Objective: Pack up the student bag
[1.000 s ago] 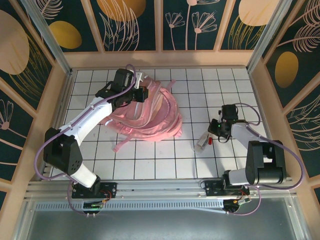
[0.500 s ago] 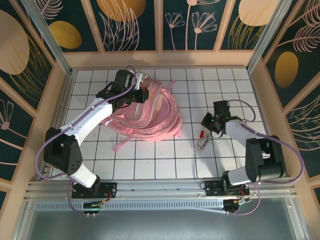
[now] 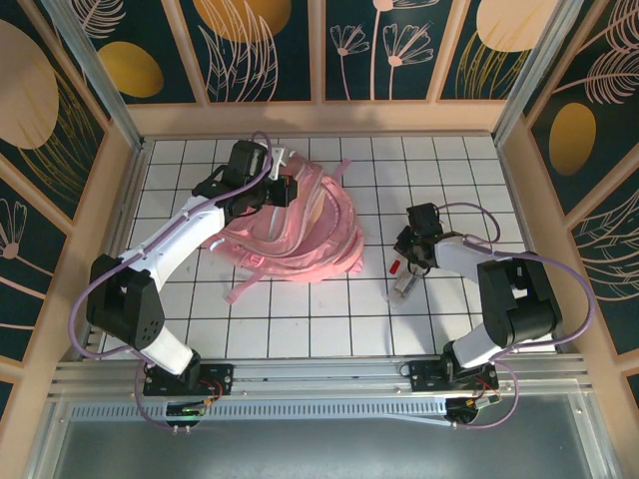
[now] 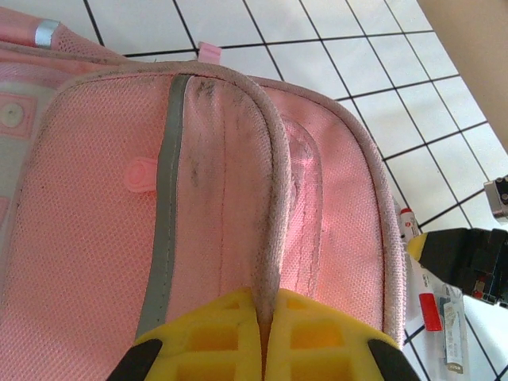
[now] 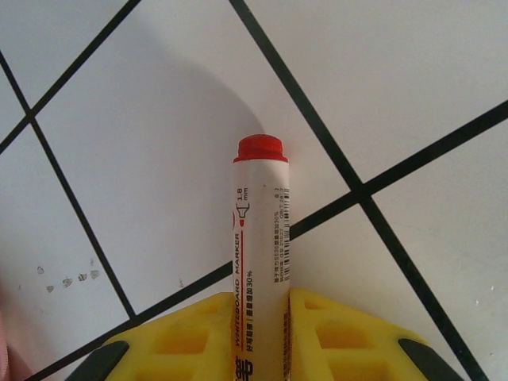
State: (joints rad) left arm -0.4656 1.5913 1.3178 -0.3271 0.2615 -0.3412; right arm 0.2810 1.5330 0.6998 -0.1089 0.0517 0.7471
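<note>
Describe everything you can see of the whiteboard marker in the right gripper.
The whiteboard marker is a slim white barrel, plastic by the look of it, with a red end, red lettering reading WHITEBOARD MARKER, small print and a barcode. It sticks straight out of the right gripper, whose yellow fingers press on its sides and leave its other end, a red cap, showing. Its shadow falls on the white tiled table.

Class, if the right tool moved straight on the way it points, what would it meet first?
Probably the tiled table: the right tool angles down at it, so the whiteboard marker it grips would touch first. Depth is unclear.
</note>
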